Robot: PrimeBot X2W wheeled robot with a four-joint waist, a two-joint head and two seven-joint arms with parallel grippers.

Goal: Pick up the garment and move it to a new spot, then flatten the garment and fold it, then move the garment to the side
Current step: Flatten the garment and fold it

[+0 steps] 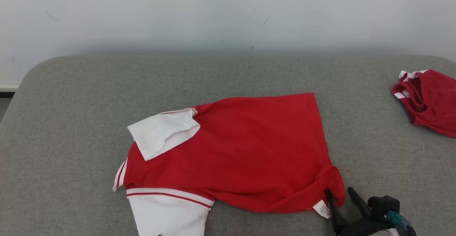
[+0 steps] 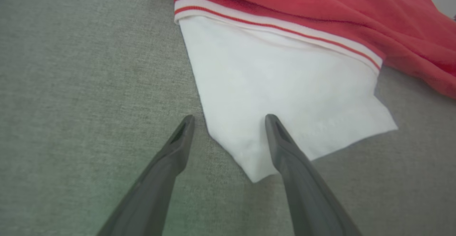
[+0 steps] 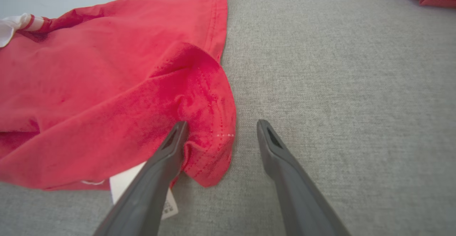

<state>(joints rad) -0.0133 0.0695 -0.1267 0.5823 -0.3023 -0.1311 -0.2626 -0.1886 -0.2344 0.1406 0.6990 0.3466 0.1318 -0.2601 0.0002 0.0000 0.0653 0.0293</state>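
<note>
At your lower right, the right gripper [image 1: 339, 191] stands spread, its 2 fingers either side of the bunched red corner of the garment [image 1: 242, 147], with 1 finger against the fabric beside a white label [image 1: 322, 208]. Your left gripper [image 2: 229, 116] is spread too, straddling the edge of the white sleeve [image 2: 285, 86]. You have the garment lying mid-way on the grey padded surface [image 1: 71, 122]. A crumpled red cloth [image 1: 431, 100] lies well apart at the right.
</note>
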